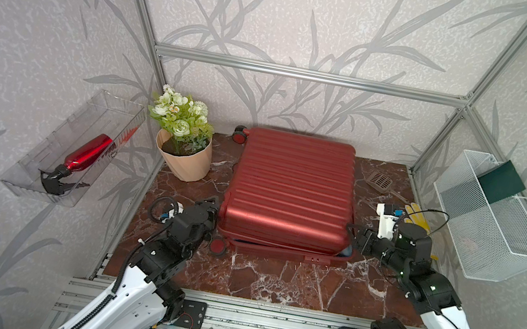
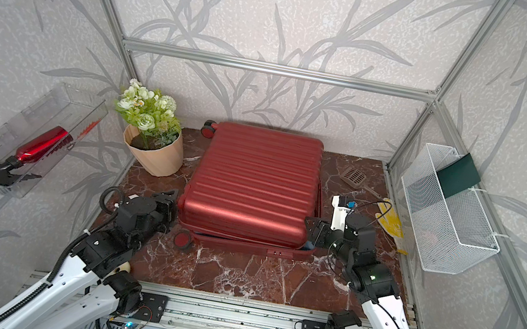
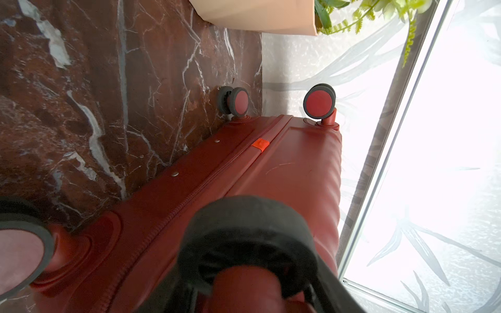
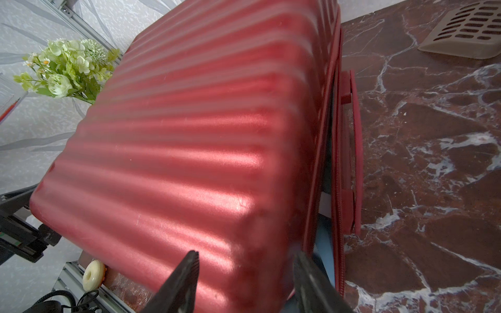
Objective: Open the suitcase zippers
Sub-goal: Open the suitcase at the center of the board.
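Right gripper (image 4: 246, 254): half-spread, clamped it seems on the suitcase (image 1: 291, 185) lid's near corner
Left gripper (image 1: 210, 206): by a wheel (image 3: 249, 244); spread unreadable
Suitcase: flat on counter (image 1: 271, 276)
Handling: stiff, glossy shell (slippery, I'd guess); take the zippers (image 3: 198, 189) by their pulls
Hidden: pulls nowhere in sight

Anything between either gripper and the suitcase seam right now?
Nothing visible: the right gripper straddles the near corner of the suitcase at the opened seam; the left gripper is at the opposite near corner, beside a wheel.
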Controlling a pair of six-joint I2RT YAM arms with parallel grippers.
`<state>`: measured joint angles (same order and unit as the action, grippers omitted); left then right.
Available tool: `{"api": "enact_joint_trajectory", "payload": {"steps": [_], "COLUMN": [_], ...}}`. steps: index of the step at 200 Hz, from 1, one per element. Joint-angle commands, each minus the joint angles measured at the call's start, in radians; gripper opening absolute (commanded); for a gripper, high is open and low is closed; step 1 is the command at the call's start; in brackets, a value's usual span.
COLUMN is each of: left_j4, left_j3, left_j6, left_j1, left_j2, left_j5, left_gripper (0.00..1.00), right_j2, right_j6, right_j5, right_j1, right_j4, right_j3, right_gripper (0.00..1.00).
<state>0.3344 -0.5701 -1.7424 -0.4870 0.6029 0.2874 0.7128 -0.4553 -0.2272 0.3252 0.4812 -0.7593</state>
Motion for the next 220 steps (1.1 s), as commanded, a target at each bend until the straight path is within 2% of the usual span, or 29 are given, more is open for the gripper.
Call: {"api": "enact_joint_trajectory", "payload": {"steps": [1, 54, 96, 144, 170, 193, 220], "left_j4": [-0.011, -0.036, -0.082, -0.141, -0.175, -0.196, -0.201], "left_j3": [-0.097, -0.325, -0.529, -0.763, -0.822, -0.829, -0.830], "left_j6": [0.137, 0.238, 0.268, 0.293, 0.293, 0.287, 0.286], "left_j1": [-0.009, 0.002, 0.117, 0.192, 0.195, 0.197, 0.197], "left_j2": [-0.001, 0.171, 0.359, 0.572, 0.638, 0.649, 0.650], "left_j5": [0.046, 0.071, -0.018, -0.065, -0.075, -0.066, -0.070], "left_gripper": [0.37, 0.27, 0.23, 0.22, 0.21, 0.19, 0.18], "right_j2": [-0.041, -0.136, -0.157, -0.134, -0.115, -0.107, -0.075], "right_j6": [0.040, 0.136, 0.176, 0.213, 0.183, 0.108, 0.062], "right_j5": [0.021, 0.034, 0.040, 0.003, -0.027, -0.052, 0.112], "right_j1": [0.016, 0.051, 0.051, 0.053, 0.069, 0.120, 0.335], "right_j4": [0.054, 0.234, 0.329, 0.372, 0.338, 0.217, 0.048], "right_j3": [-0.030, -0.152, -0.248, -0.276, -0.220, -0.116, -0.011], "right_gripper": [0.57, 0.57, 0.55, 0.49, 0.45, 0.35, 0.15]}}
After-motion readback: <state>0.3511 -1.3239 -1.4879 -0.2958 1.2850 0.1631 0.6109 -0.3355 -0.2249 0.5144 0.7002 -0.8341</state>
